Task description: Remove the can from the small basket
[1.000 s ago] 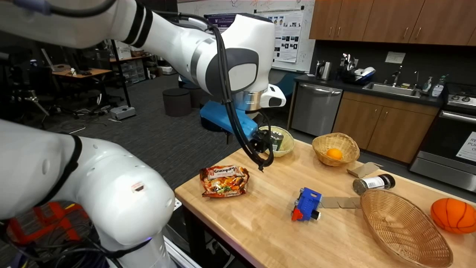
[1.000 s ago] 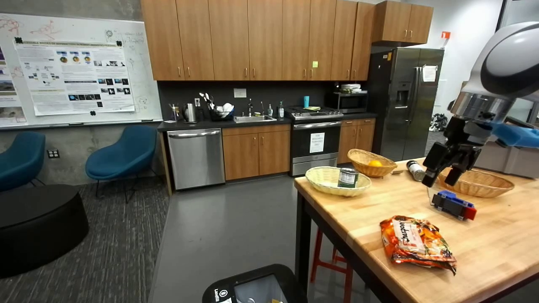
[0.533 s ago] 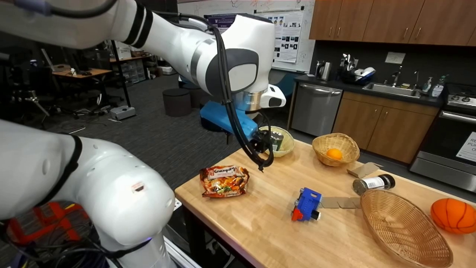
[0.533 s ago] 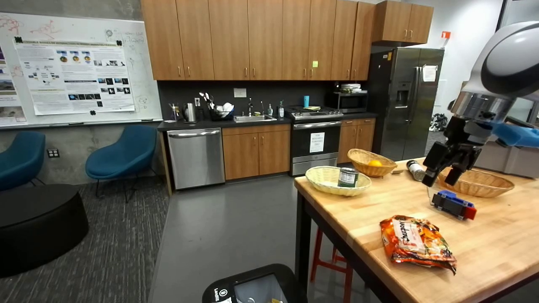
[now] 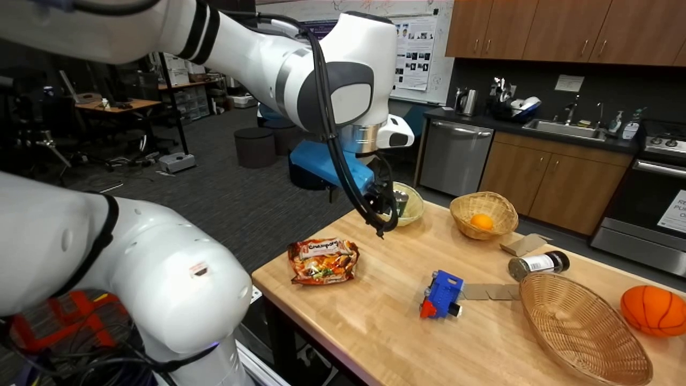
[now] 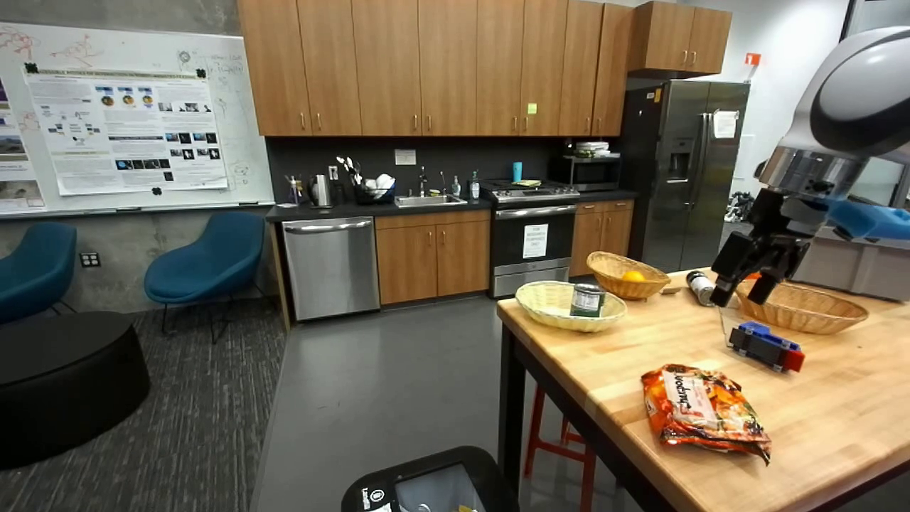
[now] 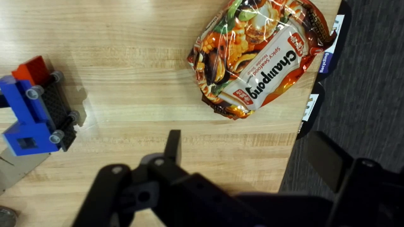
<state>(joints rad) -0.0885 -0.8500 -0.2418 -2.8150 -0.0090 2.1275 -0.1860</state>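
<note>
Can point(image 6: 587, 301) in small basket point(image 6: 554, 320), well apart from wide-agape tool point(image 6: 741, 291).

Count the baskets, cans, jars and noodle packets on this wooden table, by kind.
Baskets: 3 (pale bowl-shaped wicker basket, golden bowl-shaped wicker basket, large brown oval wicker basket)
Cans: 1 (short dark-green metal can)
Jars: 1 (black-lidded cylindrical jar)
Noodle packets: 1 (shiny orange-red noodle packet)
Total: 6

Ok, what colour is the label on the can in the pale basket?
Dark green with whitish markings; the can shows best in an exterior view.
</note>
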